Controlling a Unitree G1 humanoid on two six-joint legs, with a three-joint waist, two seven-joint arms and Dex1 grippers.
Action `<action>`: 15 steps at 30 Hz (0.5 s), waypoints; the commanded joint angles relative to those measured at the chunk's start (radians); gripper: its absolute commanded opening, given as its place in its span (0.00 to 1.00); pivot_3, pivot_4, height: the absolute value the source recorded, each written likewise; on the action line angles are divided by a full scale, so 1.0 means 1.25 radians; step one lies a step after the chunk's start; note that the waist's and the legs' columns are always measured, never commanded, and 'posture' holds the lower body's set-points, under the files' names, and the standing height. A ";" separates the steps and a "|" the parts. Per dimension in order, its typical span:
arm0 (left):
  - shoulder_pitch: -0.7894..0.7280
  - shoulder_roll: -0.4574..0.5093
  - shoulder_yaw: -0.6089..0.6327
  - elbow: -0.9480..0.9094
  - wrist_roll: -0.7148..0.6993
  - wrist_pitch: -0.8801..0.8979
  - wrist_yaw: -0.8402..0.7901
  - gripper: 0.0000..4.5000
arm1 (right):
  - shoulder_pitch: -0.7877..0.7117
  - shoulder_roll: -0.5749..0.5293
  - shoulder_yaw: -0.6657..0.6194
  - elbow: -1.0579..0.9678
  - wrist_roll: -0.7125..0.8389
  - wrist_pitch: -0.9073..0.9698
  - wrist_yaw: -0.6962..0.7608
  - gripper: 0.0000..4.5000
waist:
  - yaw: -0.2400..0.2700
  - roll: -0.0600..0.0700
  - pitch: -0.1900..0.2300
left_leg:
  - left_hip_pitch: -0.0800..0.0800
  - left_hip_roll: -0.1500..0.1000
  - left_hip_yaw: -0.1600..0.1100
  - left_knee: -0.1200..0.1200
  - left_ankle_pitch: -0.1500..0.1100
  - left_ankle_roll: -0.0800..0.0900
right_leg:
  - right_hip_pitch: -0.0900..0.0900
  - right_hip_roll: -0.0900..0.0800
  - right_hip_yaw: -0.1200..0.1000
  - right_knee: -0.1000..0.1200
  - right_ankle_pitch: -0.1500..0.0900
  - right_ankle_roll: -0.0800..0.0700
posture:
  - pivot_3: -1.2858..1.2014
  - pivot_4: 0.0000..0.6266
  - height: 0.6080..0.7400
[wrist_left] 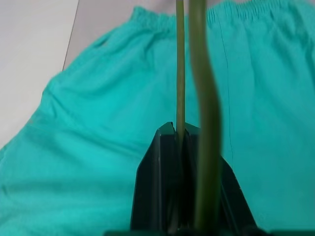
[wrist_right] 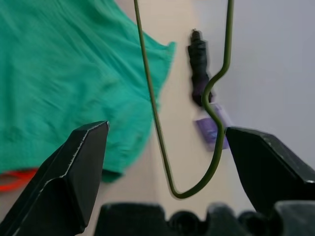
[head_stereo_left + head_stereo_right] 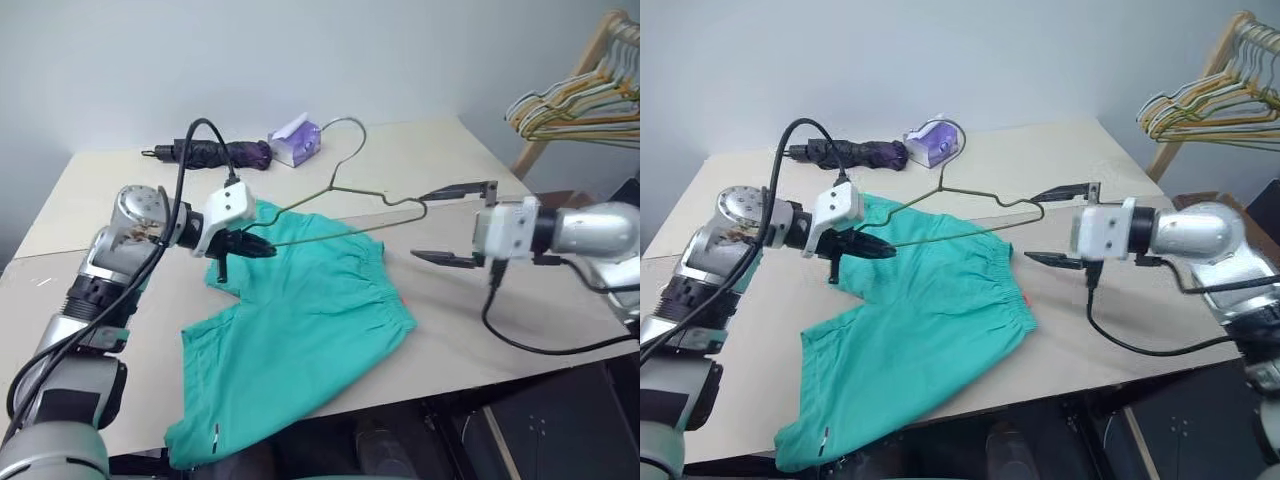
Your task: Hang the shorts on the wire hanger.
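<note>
Nearest the head camera, the shorts lie flat on the table, one leg hanging over the near edge. Just above their far part, the left gripper is clamped on one end of the wire hanger, holding it lifted. The right gripper stands spread wide, the hanger's other corner between its fingers, touching the tip of the upper one.

From the left wrist, the black fingers pinch the thin wire, with teal fabric beyond them.

From the right wrist, the bent corner sits between the parted fingers.

Judgement: keep the left pinch firm and level, then use the free right gripper to lift a leg and thread the wire through.
</note>
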State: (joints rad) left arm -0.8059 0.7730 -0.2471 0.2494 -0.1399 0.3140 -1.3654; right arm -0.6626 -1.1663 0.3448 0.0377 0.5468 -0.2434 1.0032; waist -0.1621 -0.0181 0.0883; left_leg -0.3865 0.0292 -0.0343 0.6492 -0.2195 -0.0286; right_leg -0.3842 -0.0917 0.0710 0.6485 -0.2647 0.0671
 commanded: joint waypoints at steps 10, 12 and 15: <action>0.010 0.030 0.019 -0.073 -0.009 -0.068 -0.067 0.00 | -0.148 -0.005 -0.035 -0.062 -0.043 0.554 0.190 0.97 | 0.055 0.001 -0.002 | -0.004 0.001 0.003 0.002 -0.001 0.002 | -0.005 0.001 0.001 -0.001 0.001 0.000 | 0.50 0.05 1.00; 0.004 0.022 0.014 -0.070 -0.004 -0.065 -0.066 0.00 | -0.170 0.009 -0.001 -0.073 -0.108 0.577 0.210 0.97 | 0.057 0.001 -0.002 | -0.005 0.001 0.003 0.002 -0.002 0.002 | -0.005 0.001 0.001 -0.001 0.000 0.001 | 0.50 0.05 1.00; -0.002 0.011 0.008 -0.058 0.005 -0.070 -0.065 0.00 | -0.215 0.042 0.041 -0.086 -0.167 0.662 0.226 0.97 | 0.058 0.001 -0.002 | -0.006 0.001 0.003 0.002 -0.002 0.002 | -0.006 0.001 0.000 -0.001 0.000 0.001 | 0.50 0.04 1.00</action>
State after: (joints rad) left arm -0.7772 0.7887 -0.2426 0.1884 -0.1362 0.2366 -1.4453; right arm -0.8908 -1.1189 0.3964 -0.0404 0.3790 0.5342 1.2710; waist -0.0901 -0.0172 0.0858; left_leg -0.3935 0.0299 -0.0299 0.6528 -0.2215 -0.0256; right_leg -0.3916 -0.0909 0.0716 0.6475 -0.2643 0.0678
